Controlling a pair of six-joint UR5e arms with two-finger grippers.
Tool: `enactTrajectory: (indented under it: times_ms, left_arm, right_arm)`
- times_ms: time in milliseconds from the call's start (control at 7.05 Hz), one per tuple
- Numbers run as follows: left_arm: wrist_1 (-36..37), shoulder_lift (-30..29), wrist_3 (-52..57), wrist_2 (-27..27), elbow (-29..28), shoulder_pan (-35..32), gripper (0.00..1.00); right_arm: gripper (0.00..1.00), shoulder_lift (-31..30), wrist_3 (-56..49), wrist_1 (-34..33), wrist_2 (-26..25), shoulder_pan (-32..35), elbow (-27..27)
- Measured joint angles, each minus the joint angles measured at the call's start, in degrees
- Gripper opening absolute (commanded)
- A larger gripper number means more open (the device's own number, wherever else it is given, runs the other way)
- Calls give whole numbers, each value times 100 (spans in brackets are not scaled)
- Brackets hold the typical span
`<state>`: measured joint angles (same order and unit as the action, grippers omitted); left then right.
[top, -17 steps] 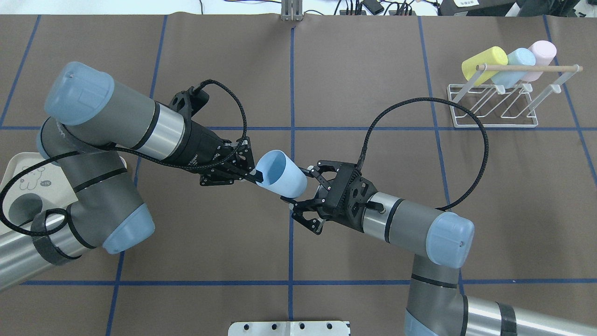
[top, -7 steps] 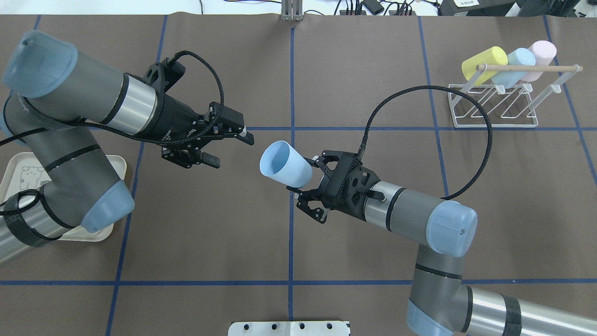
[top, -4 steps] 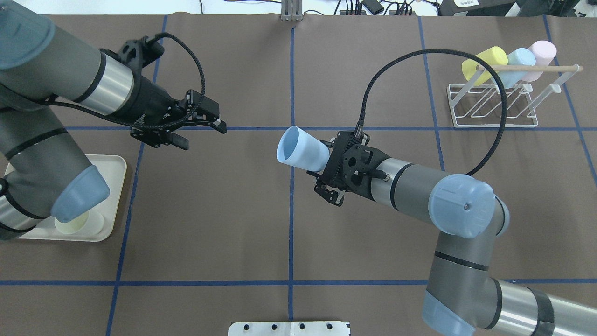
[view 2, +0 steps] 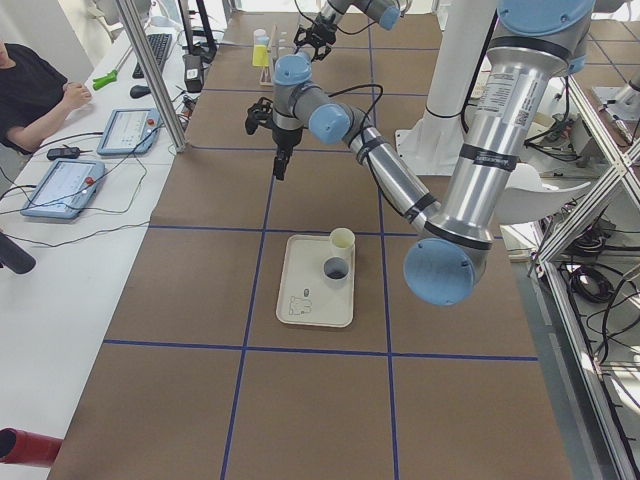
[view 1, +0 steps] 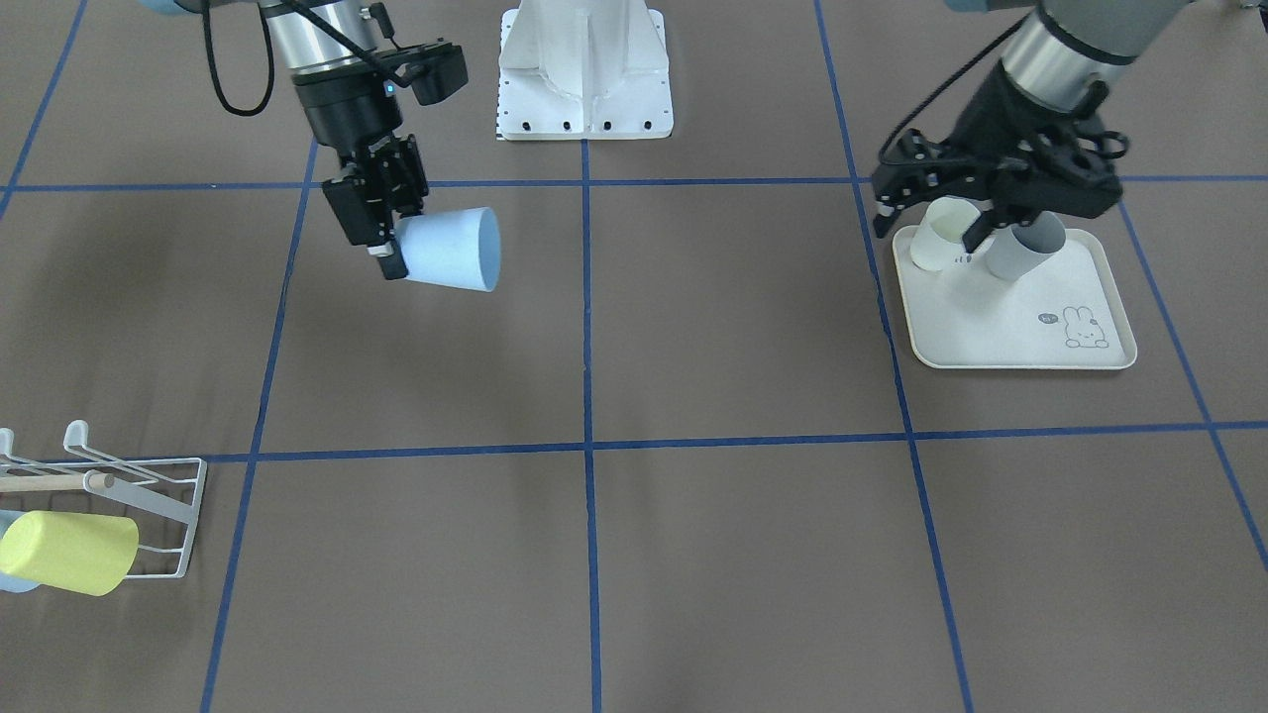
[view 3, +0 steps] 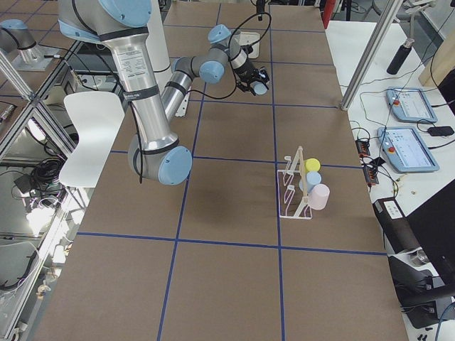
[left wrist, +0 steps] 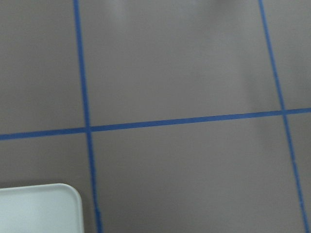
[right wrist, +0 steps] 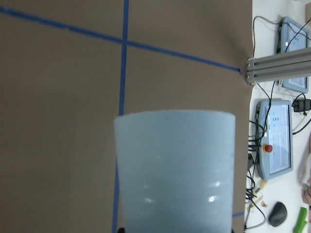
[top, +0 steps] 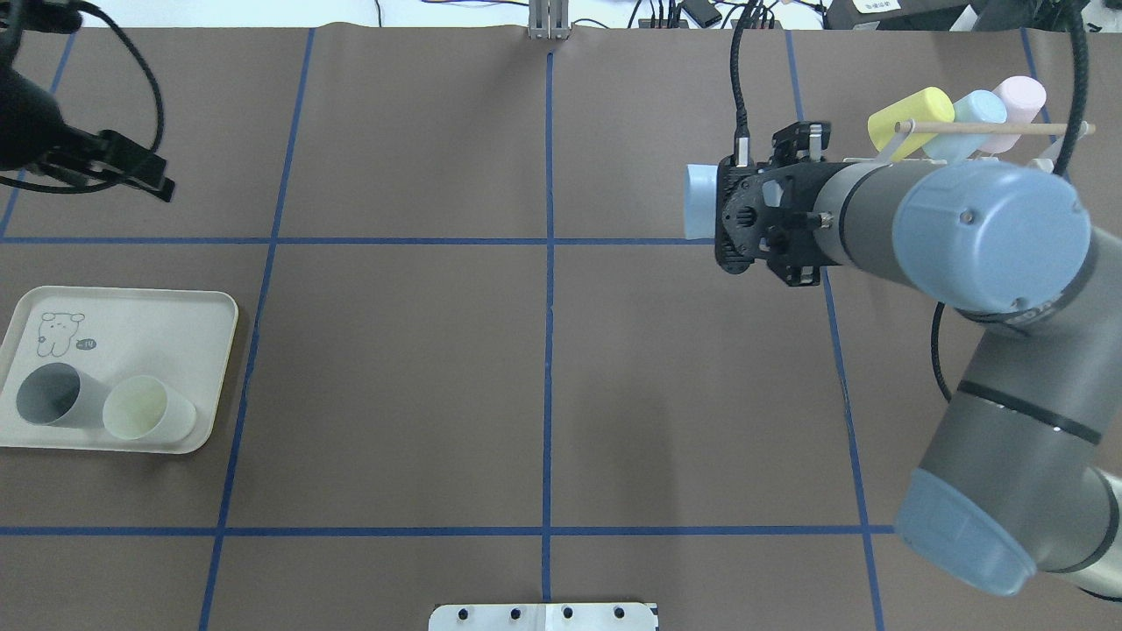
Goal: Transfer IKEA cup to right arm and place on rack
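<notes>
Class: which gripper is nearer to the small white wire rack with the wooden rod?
Right. The right gripper, holding a pale-blue plastic cup, is on the white wire rack's side; the left gripper is near the cream rabbit-print tray at the opposite end.

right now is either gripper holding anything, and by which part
The right gripper grips the pale blue plastic cup by its narrow base end, mouth pointing away from the wrist. The left gripper is open and empty.

Overhead: right arm (top: 877, 223) hides the base of the rack (top: 990, 128) and most of the light-blue cup (top: 699, 202). Left gripper (top: 162, 175) is largely cut off at the picture's left edge. Front view: rack cut by the edge. Left wrist view is blurred, showing only a tray (left wrist: 39, 208) corner. Right wrist view: cup's base cut off.
</notes>
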<state>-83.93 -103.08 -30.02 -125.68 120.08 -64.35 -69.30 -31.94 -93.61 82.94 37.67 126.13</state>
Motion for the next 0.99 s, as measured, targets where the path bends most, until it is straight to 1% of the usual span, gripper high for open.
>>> enactTrajectory:
  times_ms: [142, 284, 426, 568, 710, 851, 993]
  left_arm:
    - [20, 291, 680, -7, -4, -342, 100]
    - [25, 438, 1027, -19, -17, -521, 100]
    - [24, 499, 1149, -24, -32, -592, 100]
    - [18, 517, 1170, -28, -51, -613, 100]
    - [13, 522, 1174, -32, -77, -618, 100]
    - [10, 525, 1173, -35, -93, -619, 100]
    - [9, 525, 1169, -35, -99, -618, 100]
  right_arm:
    - [39, -42, -1013, -560, -12, 357, 141]
    - [35, -148, -2017, -919, -49, 704, 202]
    - [35, -365, -2888, -1080, -137, 1031, 218]
    - [34, -561, -3589, -1125, -337, 1273, 206]
    - [33, -686, -4219, -1134, -680, 1396, 165]
    - [31, -792, -4646, -1134, -980, 1440, 122]
    - [31, -896, -4853, -1050, -1175, 1458, 42]
